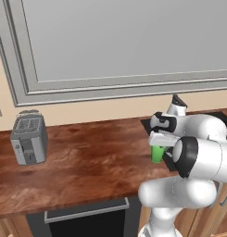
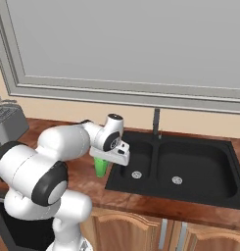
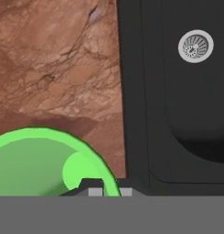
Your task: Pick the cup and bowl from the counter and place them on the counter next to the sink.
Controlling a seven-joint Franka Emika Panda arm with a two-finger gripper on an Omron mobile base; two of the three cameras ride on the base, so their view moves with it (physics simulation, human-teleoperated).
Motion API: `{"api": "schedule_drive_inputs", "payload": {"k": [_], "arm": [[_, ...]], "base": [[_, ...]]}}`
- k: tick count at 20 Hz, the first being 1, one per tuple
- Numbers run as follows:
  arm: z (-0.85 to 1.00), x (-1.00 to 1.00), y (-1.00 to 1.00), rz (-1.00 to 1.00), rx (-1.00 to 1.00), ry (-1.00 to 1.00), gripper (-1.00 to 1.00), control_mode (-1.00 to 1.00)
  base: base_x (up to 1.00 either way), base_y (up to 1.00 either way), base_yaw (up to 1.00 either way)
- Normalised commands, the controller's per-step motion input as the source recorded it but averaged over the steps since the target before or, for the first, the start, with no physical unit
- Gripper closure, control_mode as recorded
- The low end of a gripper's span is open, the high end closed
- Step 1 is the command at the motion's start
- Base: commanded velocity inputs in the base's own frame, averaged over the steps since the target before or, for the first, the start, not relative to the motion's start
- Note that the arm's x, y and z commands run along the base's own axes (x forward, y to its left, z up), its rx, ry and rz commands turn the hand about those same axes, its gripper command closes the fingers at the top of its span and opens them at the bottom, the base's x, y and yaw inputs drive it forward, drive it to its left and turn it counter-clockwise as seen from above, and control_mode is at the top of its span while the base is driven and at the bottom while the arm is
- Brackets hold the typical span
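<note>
Big grey panel (image 1: 124,41) with a pale frame up on the wall, above everything. Long reddish-brown wooden desk (image 1: 87,162) below it, shiny, running from the left side across to the sink. Black sink (image 2: 190,166) sunk into the desk on the right, with two basins, each with a small round silver drain (image 3: 195,45), and a thin dark tap (image 2: 156,122) standing at the back between them. White robot arm (image 2: 38,166) with dark joints bending over the desk, reaching toward the left edge of the sink. Grey toaster (image 1: 29,139) sitting far off on the left part of the desk, well apart from the arm. Dark oven front with a silver handle (image 1: 87,213) under the desk edge. Small bright green cup (image 2: 100,166) standing upright right under the hand, just beside the left edge of the sink, with its bottom seeming to touch the desk, though hard to be sure. Gripper (image 3: 106,191) pinched narrow on the rim of the cup, one dark tip inside the rim and one outside, as seen from the hand view, with the cup's wall squeezed between them.
</note>
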Motion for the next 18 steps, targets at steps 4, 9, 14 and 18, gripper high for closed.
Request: {"api": "schedule_drive_inputs", "payload": {"k": [4,9,14,18], "arm": [[0.00,-0.01,0.01,0.00,0.00,0.00,-1.00,-1.00],[0.00,-0.06,0.01,0.00,0.00,0.00,-1.00,-1.00],[0.05,-0.08,0.00,0.00,-0.04,-0.06,-1.00,-1.00],[0.30,-0.16,0.00,0.00,-0.03,-0.08,-1.00,-1.00]], "base": [[0.00,0.00,0.00],[0.00,0.00,0.00],[0.00,0.00,0.00],[0.00,0.00,0.00]]}}
